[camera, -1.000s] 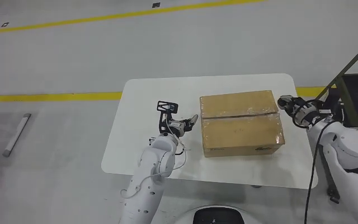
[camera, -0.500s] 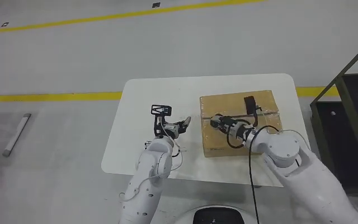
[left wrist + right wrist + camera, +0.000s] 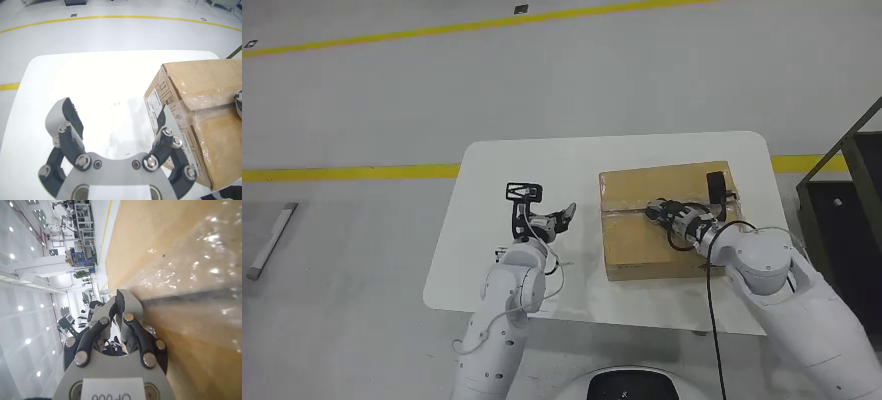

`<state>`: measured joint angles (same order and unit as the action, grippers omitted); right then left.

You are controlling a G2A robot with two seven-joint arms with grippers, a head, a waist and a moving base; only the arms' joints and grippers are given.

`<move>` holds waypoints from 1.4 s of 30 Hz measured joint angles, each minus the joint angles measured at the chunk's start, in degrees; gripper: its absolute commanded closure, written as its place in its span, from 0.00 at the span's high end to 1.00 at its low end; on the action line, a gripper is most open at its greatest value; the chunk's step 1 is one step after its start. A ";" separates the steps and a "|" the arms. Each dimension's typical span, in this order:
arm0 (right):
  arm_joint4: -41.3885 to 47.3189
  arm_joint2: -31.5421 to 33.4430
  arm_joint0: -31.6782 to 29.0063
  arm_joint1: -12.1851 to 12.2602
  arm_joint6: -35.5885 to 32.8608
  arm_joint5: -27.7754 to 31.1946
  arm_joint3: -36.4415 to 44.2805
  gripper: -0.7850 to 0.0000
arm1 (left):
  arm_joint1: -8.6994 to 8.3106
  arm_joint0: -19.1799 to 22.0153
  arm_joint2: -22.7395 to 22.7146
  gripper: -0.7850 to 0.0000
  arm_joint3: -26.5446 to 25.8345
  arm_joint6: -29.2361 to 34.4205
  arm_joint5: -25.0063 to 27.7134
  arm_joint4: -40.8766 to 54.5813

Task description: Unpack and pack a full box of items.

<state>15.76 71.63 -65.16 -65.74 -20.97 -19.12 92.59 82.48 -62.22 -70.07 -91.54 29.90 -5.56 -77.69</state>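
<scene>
Right gripper [image 3: 654, 210] on the box [image 3: 642, 250] seam [image 3: 627, 209]
The taped box sits shut on the table [image 3: 502, 180], its seam running left to right. The right jaws are clenched and empty at mid-seam. The left gripper [image 3: 115, 111], jaws released, hangs just beside the box's left end.

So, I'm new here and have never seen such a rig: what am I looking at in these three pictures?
This is a two-armed robot at a white table. The top view looks down from above its arms; the other two come from a camera on each wrist. On the table stands one closed, taped cardboard box. The left gripper is open beside the box, holding nothing. The right gripper is shut and empty, lying on the box top at the tape seam.
</scene>
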 measured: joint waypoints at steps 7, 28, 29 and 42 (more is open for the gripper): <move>-1.25 4.65 -2.37 0.72 0.16 -1.23 2.31 0.00 | 0.20 0.72 1.14 1.00 0.83 -0.11 0.60 0.01; -2.47 20.17 -8.79 2.59 1.17 -0.80 5.65 0.00 | 0.58 2.43 2.92 1.00 2.02 -0.76 2.25 -0.41; -2.98 21.62 -9.28 2.75 1.58 -0.17 5.94 0.00 | 0.58 2.47 2.92 1.00 1.99 -0.77 2.34 -0.49; -18.34 22.14 -17.07 3.22 3.54 17.01 1.90 0.00 | 0.08 1.19 5.20 1.00 1.53 -4.99 3.21 -13.56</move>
<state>-2.58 93.76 -82.23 -62.51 -17.43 -2.11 94.49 82.56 -61.03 -64.87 -90.01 24.91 -2.35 -91.25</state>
